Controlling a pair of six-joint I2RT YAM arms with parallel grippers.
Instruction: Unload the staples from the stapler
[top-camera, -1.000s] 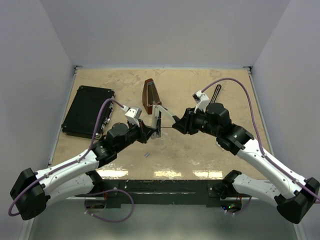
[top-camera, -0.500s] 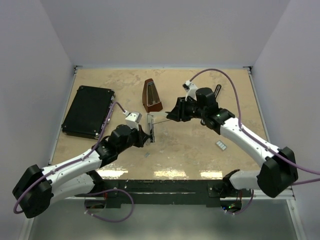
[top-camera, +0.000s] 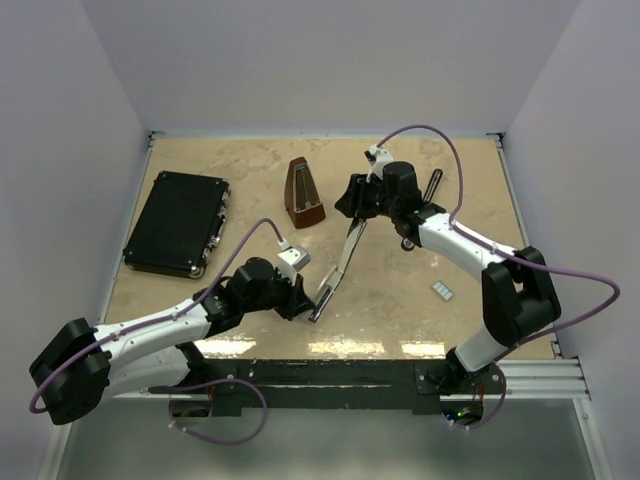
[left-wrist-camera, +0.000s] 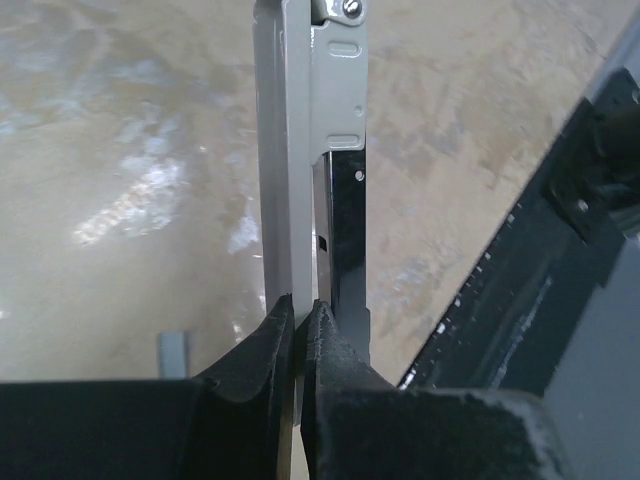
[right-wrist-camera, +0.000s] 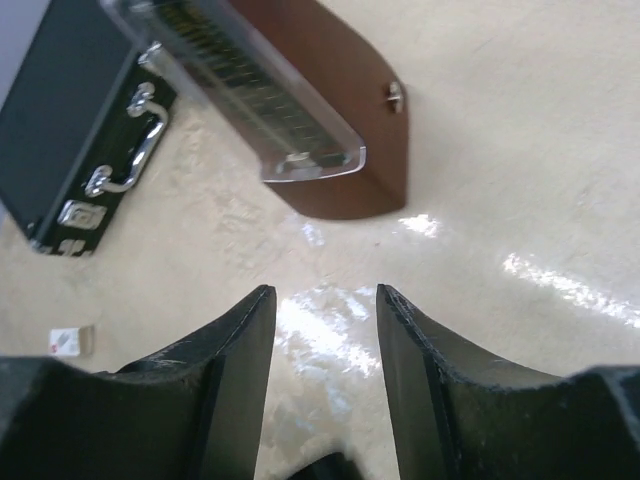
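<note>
Top external view: the left tool (top-camera: 310, 303) is clamping tight on the near end of the stapler (top-camera: 338, 265), which is stretching open across mid-worktop (top-camera: 400, 320), the staples (left-wrist-camera: 173, 353) lying beside it. The right tool (top-camera: 345, 202), part open and empty, is hovering near the metronome (top-camera: 303, 192).

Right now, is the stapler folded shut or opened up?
Opened up: the stapler stretches in one long thin line, one end pinched by the left tool.

Slim black-and-silver stapler (top-camera: 336, 270), unfolded into one long thin bar, slants across the table's centre, near end leftward. A tiny grey strip, possibly the staples (left-wrist-camera: 173, 353), lies near that end.
</note>
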